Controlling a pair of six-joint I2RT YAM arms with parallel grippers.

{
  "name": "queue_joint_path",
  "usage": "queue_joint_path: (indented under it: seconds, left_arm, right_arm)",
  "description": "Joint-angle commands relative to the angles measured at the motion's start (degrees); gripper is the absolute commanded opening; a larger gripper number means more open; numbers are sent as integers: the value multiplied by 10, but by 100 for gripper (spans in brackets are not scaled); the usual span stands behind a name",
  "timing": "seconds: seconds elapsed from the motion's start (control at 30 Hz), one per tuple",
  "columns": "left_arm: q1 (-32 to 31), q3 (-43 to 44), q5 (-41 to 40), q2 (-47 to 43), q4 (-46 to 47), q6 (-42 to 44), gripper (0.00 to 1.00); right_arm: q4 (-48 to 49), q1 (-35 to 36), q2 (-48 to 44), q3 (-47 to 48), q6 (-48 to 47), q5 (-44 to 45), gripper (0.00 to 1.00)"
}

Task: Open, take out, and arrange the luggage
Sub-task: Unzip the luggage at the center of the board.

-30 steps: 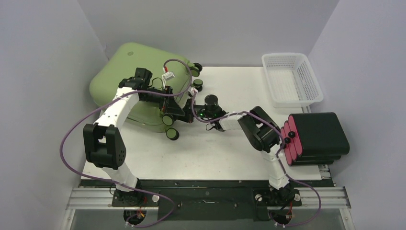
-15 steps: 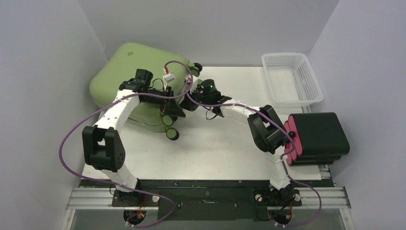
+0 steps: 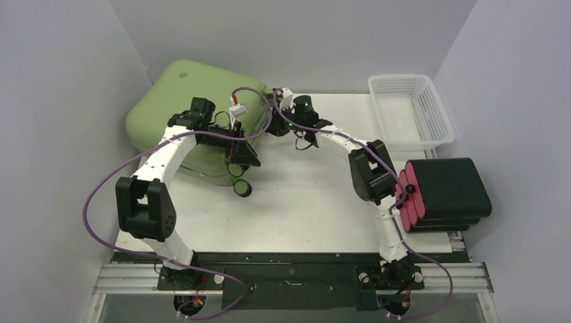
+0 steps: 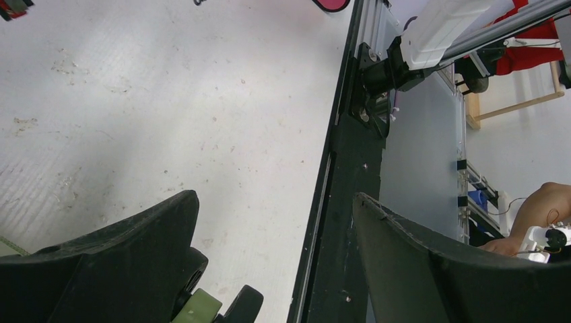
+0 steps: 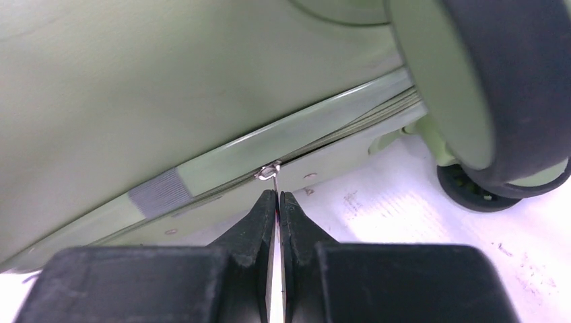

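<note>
The light olive-green luggage [image 3: 182,94] lies closed at the back left, its black wheels [image 3: 242,188] towards the table's middle. My right gripper [image 3: 275,126] is at its far wheel corner. In the right wrist view it [image 5: 277,195] is shut on the small metal zipper pull [image 5: 269,171] at the shell's seam [image 5: 202,176], below a big wheel [image 5: 485,87]. My left gripper [image 3: 240,159] rests against the luggage's near side. In the left wrist view it [image 4: 276,202] is open and empty, with a wheel [image 4: 195,269] beside its left finger [image 4: 135,249].
A white mesh basket [image 3: 411,111] stands at the back right. A smaller black case with a pink-red side [image 3: 448,192] lies at the right edge. The table's black front rail [image 4: 343,202] shows in the left wrist view.
My right arm has swung back and slightly right along the luggage's seam, from the near wheels to the far wheel corner. The left arm has hardly moved.
</note>
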Motion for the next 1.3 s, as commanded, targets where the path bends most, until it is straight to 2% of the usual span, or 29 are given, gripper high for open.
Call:
queue_joint_path:
  seconds: [0.0,0.13,0.23,0.33,0.43,0.87,0.97,1.1,1.2,1.27]
  left_arm:
    - [9,-10,-55,9,-92,10,82]
    - [6,-8,-66,7,-105,23,82]
    - [-7,-7,-100,5,-119,32,82]
    - [-22,-17,-139,-5,-118,34,81]
    - [-18,-32,-150,-33,-97,29,75]
    - [5,-103,-230,-105,-87,29,69]
    - [21,-111,-232,-125,-88,32,69]
    - [43,-98,-191,-141,-96,40,70]
    - [60,-61,-181,-136,-132,54,71]
    - [74,-38,-203,-133,-155,65,70]
  right_arm:
    - [-1,-35,36,46,34,35,0]
    - [42,-50,53,57,94,-7,0]
    - [134,-59,43,27,148,-47,0]
    - [233,-59,11,-59,201,-65,0]
    - [317,-60,-28,-133,235,-67,0]
    - [385,-93,-137,-329,249,-33,0]
    - [391,-95,-156,-362,242,-34,0]
    - [370,-90,-167,-370,201,-39,0]
    - [333,-81,-182,-357,140,-29,11]
    - [303,-80,-189,-336,111,-19,16]
